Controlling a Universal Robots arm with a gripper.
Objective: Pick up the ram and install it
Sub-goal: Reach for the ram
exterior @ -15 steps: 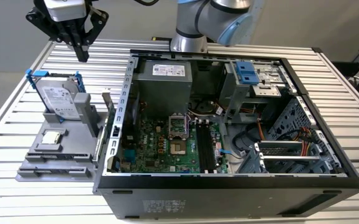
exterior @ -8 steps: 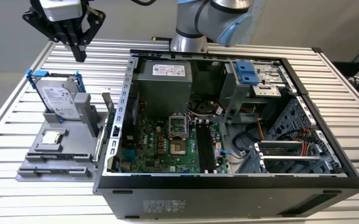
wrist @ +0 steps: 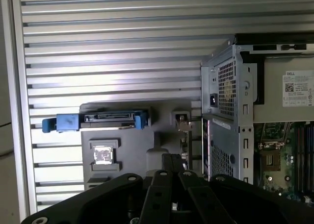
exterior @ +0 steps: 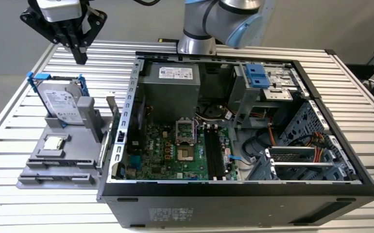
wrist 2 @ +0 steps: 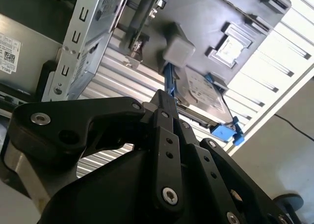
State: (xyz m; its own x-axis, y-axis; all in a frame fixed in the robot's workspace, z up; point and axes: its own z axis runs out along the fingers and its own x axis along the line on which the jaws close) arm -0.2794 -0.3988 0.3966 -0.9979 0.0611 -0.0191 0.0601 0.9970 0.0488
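Tally on the slatted bench (exterior: pixel 18 204): one open computer case (exterior: pixel 239 196), one grey parts holder (exterior: pixel 51 177), one blue-bracketed hard drive (exterior: pixel 62 102), one square processor chip (exterior: pixel 53 142), one gripper (exterior: pixel 80 60).

We're looking at a robotics lab bench set up for PC assembly. In the exterior view, a slatted aluminium table (exterior: pixel 346 97) is carrying an open computer case (exterior: pixel 239 208), with a grey parts fixture (exterior: pixel 57 170) sitting at its 9 o'clock. A robot arm base (exterior: pixel 196 43) is standing at its 12 o'clock, with a plain grey wall (exterior: pixel 128 19) backing it.
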